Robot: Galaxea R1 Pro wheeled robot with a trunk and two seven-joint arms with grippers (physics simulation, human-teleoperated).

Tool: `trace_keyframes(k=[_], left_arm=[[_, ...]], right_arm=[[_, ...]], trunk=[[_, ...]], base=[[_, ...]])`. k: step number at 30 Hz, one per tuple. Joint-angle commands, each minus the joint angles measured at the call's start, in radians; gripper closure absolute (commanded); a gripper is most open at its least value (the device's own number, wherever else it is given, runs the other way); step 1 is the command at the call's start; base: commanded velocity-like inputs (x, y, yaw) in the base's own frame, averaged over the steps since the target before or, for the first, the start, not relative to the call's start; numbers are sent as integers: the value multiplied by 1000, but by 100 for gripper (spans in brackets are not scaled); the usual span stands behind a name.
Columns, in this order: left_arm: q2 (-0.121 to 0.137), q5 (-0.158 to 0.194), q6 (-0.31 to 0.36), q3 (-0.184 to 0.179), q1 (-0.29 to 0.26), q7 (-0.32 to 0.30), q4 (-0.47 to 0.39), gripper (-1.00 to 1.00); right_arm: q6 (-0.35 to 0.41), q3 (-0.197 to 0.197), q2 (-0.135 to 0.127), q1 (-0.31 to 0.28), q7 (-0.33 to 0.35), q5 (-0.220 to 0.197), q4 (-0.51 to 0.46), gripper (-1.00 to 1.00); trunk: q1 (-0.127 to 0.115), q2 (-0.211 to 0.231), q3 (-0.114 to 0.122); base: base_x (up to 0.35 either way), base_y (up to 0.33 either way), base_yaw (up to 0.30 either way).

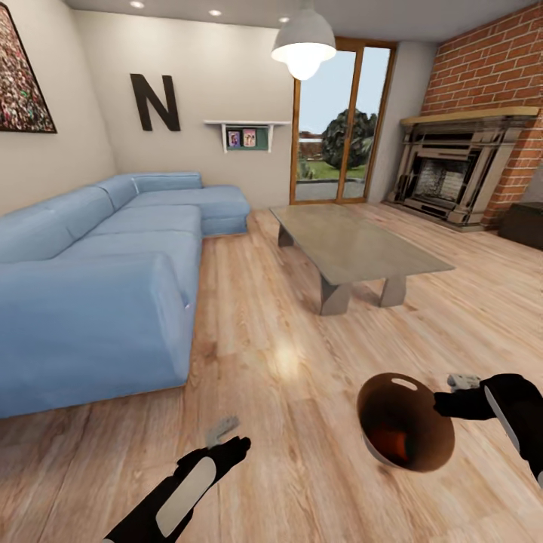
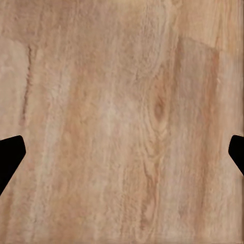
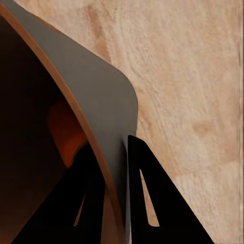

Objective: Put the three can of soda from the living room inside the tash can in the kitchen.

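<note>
I am in the living room. My right gripper (image 1: 446,405) is shut on the rim of the tash can (image 1: 426,430), a round bucket that is brown inside, and holds it above the plank floor at lower right. An orange can of soda (image 1: 388,440) lies at the bottom of it. The right wrist view shows the fingers (image 3: 147,203) clamped over the grey wall of the tash can (image 3: 96,91), one inside and one outside, with the orange can (image 3: 63,132) glowing dimly within. My left gripper (image 1: 226,435) hangs open over bare floor (image 2: 122,101), nothing between its fingers.
A light-blue sectional sofa (image 1: 98,264) runs along the left. A low grey coffee table (image 1: 354,245) stands ahead with a bare top. Behind it are wood-framed glass doors (image 1: 339,121) and a brick fireplace (image 1: 460,173). A dark box (image 1: 524,222) sits at the right edge.
</note>
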Motion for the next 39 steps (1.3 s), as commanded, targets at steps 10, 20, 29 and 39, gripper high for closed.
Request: trace_keyframes(k=[10, 20, 29, 39], left_arm=[[-11, -5, 6, -1, 0, 5, 2, -100], [-38, -88, 9, -2, 0, 11, 2, -100], [-42, -95, 10, -2, 0, 10, 2, -100], [-43, -94, 14, -2, 0, 0, 12, -100]], right_arm=[[3, -2, -2, 0, 3, -15, -5, 100], [-8, -4, -2, 0, 5, -18, 2, 100], [0, -4, -1, 0, 3, -21, -3, 100], [1, -16, -6, 81, 4, -21, -180, 100]], trunk=[[0, 0, 0], [0, 0, 0], [0, 0, -1], [0, 0, -3]], base=[[43, -326, -215], [157, -323, -132], [190, -312, -95], [238, -279, -280]])
